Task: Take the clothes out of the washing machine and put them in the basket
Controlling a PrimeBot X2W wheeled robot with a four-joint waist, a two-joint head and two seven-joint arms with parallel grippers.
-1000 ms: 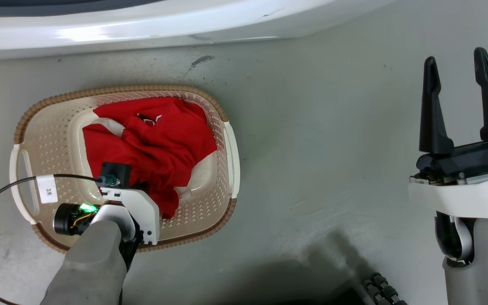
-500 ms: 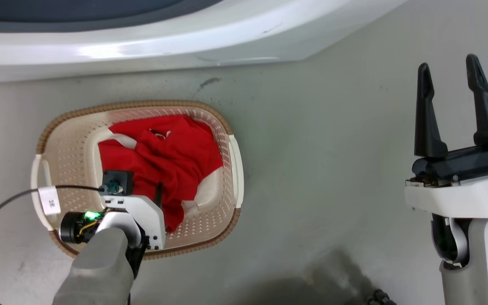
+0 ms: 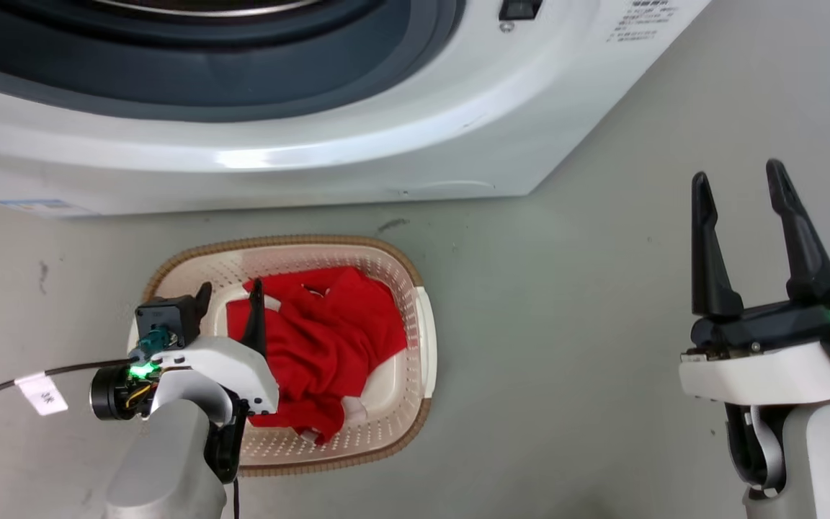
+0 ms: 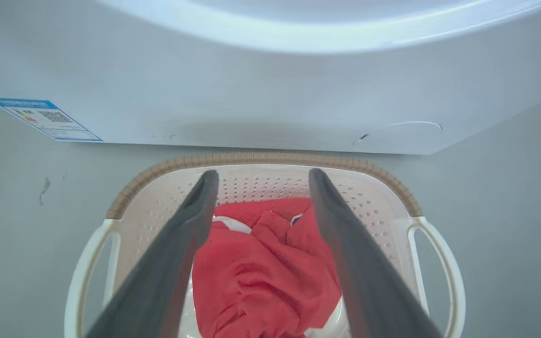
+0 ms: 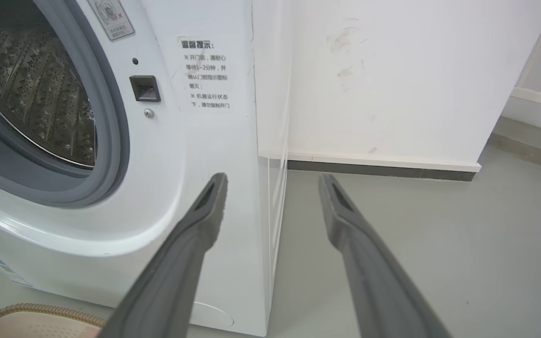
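Note:
Red clothes [image 3: 328,339] [image 4: 266,277] lie crumpled in the cream basket [image 3: 418,339] [image 4: 392,211] on the floor before the washing machine [image 3: 314,137] [image 4: 270,94] [image 5: 181,188]. My left gripper [image 3: 231,292] [image 4: 261,180] hovers open over the basket's left part, above the clothes, holding nothing. Far to the right, my right gripper [image 3: 739,180] [image 5: 273,180] stands open and empty above bare floor. The drum [image 5: 31,94] seen through the porthole looks empty in the part that shows.
A black cable with a white tag [image 3: 44,393] trails from my left wrist across the floor. A white wall with a dark skirting [image 5: 383,169] stands right of the machine. Grey floor [image 3: 566,346] spreads between basket and right arm.
The head camera has tilted up, so the machine's porthole now shows and the basket sits lower. My left gripper has risen clear of the clothes; its fingers now show, open.

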